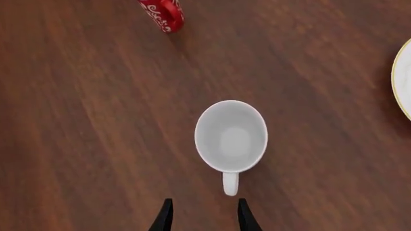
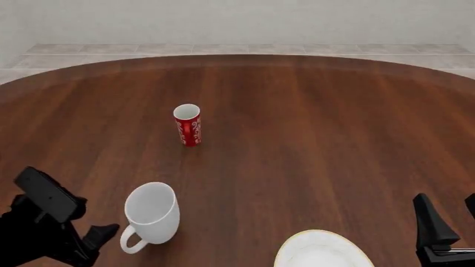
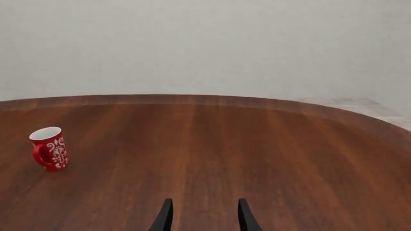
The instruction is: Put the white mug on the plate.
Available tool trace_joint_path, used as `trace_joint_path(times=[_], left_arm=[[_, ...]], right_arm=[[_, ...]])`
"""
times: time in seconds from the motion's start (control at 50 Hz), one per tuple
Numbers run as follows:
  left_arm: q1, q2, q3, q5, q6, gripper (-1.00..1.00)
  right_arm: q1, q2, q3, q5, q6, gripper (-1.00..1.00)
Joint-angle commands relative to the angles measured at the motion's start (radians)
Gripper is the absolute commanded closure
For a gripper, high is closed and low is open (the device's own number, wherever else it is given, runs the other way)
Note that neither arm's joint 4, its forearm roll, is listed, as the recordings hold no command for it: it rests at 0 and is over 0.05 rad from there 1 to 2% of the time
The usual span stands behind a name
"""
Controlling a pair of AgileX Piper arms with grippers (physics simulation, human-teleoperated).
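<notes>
The white mug [image 1: 231, 137] stands upright on the wooden table, its loop handle [image 1: 230, 183] pointing toward my left gripper [image 1: 204, 216]. That gripper is open and empty, its fingertips just short of the handle and apart from it. In the front view the mug [image 2: 152, 211] is at the near left, with my left gripper [image 2: 97, 236] beside it on the left. The gold-rimmed white plate [image 2: 323, 251] lies at the near edge, right of the mug, and its rim shows in the left wrist view [image 1: 403, 79]. My right gripper [image 2: 449, 217] is open and empty, right of the plate.
A slim red patterned cup [image 2: 188, 124] stands upright farther back on the table, behind the mug. It also shows in the left wrist view [image 1: 162, 14] and the right wrist view [image 3: 49, 149]. My right gripper [image 3: 204, 216] points across bare wood toward the table's curved far edge.
</notes>
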State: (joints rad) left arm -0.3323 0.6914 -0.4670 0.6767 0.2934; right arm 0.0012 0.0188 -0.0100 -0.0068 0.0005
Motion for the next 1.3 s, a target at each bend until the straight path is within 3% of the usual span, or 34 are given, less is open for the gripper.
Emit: trace_joint_path(times=[0.02, 1.3], left_arm=[[0.004, 0.028, 0.039, -0.053, 0.004, -1.0], [-0.059, 0.188, 0.135, -0.261, -0.056, -1.0]], right_arm=[[0.0, 0.0, 0.0, 0.0, 0.0, -1.0], [0.0, 0.0, 0.0, 0.0, 0.0, -1.0]])
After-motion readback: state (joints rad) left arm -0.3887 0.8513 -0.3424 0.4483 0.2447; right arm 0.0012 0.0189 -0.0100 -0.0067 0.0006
